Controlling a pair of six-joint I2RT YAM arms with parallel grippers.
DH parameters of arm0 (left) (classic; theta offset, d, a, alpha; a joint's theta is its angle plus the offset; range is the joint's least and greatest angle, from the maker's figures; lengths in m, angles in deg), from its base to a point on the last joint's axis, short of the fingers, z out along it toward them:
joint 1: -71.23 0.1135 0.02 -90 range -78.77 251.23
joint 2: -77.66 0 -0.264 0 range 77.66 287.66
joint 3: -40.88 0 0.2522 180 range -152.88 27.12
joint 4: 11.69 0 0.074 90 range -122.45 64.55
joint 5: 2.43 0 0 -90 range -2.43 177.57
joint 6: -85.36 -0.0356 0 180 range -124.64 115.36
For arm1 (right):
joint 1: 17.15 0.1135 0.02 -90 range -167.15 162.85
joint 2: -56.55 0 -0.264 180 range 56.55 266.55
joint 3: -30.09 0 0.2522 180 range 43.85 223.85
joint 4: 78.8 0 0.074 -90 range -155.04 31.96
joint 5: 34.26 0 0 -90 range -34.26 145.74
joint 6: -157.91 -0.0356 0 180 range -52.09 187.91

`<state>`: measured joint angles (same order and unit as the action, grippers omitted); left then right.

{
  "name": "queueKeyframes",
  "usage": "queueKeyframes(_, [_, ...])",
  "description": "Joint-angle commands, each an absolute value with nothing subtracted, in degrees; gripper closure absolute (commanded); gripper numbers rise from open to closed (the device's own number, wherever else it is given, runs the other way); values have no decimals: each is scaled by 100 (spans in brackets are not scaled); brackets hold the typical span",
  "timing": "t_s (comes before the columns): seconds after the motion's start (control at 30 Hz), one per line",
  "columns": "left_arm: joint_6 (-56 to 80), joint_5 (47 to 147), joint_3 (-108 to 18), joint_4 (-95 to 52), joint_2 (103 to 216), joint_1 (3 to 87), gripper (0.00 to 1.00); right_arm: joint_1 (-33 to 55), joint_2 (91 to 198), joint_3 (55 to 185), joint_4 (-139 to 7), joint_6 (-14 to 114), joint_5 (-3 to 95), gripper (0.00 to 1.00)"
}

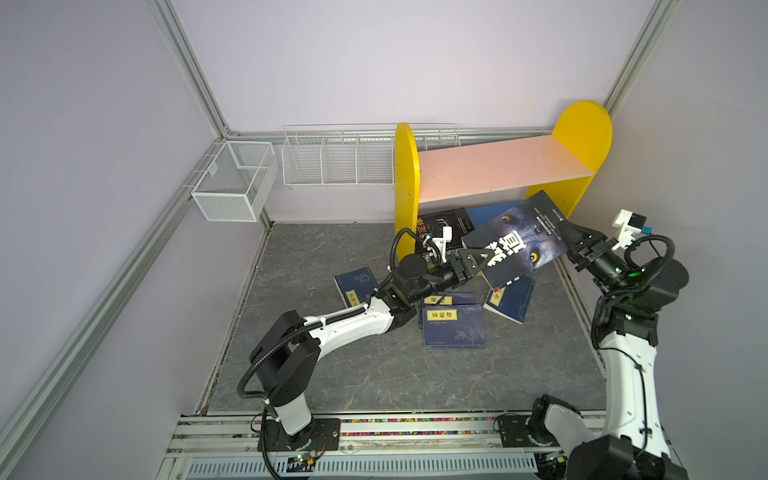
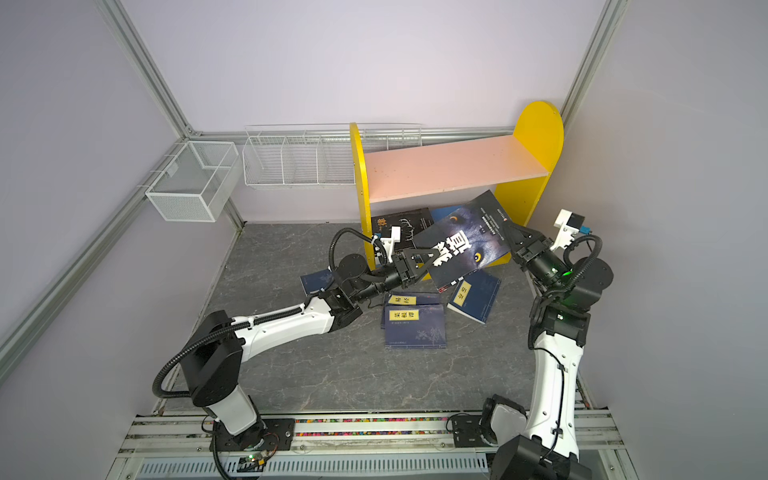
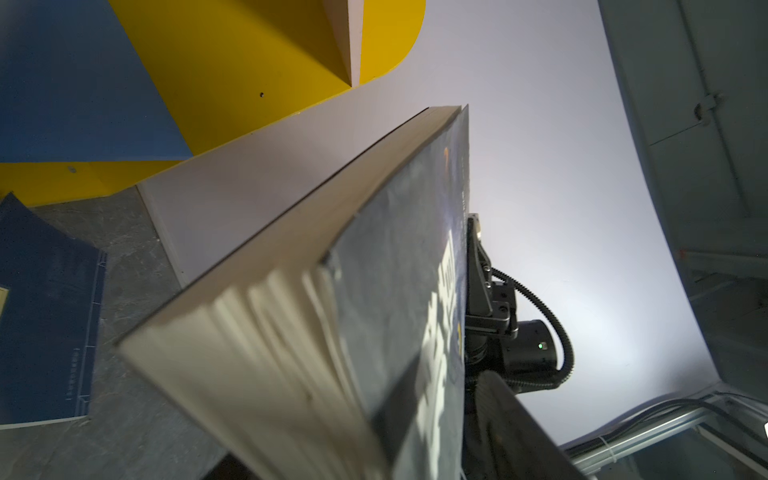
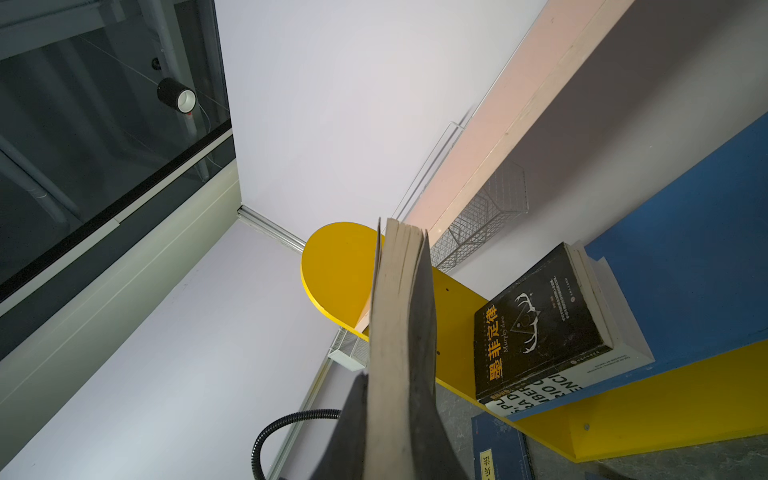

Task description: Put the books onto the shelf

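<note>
Lying nearest on the grey marbled tabletop, at the centre of both top views, a navy paperback with a yellow title label overlaps a second navy paperback just behind it. A third navy paperback sits to their right and a fourth navy paperback to their left, partly under the left arm.

Above them the wolf-cover book is held clear of the tabletop and tilted, its dark cover with yellow eyes and white lettering facing up. The left gripper reaches in from the left and straddles the book's lower left corner, with one finger alongside the cover in the left wrist view. Whether its jaws press the book I cannot tell. The right gripper is clamped tight on the book's right edge, the page block running out between its fingers.

Behind, right of centre, the shelf stands against the back wall. The held book's far corner overlaps the opening under the pink upper board. On the blue lower board, at its left end beside the yellow side panel, a black Murphy's Law paperback lies flat on a white book with black lettering. Farthest back, left of the shelf, white wire baskets hang on the wall.
</note>
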<state>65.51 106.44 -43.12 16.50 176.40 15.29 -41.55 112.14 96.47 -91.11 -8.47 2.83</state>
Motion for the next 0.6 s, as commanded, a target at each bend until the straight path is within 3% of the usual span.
queueKeyframes(0.0, [6419,10683,-4436,1933,17421,1498,52,-4150,11080,9458,-9872,-1324,91,89])
queueKeyframes(0.13, [6178,10773,-4451,1689,17274,1570,81,-4004,11065,9105,-9815,-862,-405,79])
queueKeyframes(0.17, [6146,10842,-4438,1625,17246,1630,88,-3968,11040,9056,-9597,-622,-537,72])
queueKeyframes(0.27, [6239,11495,-4432,1642,17207,1954,99,-3922,10972,9183,-8079,673,-782,39])
queueKeyframes(0.37, [6424,12342,-4449,1645,17162,2336,100,-3881,11064,9601,-6249,2015,-703,27])
queueKeyframes(0.57, [5690,13478,-4796,103,16842,2829,100,-3487,11300,9205,-6753,1964,-797,27])
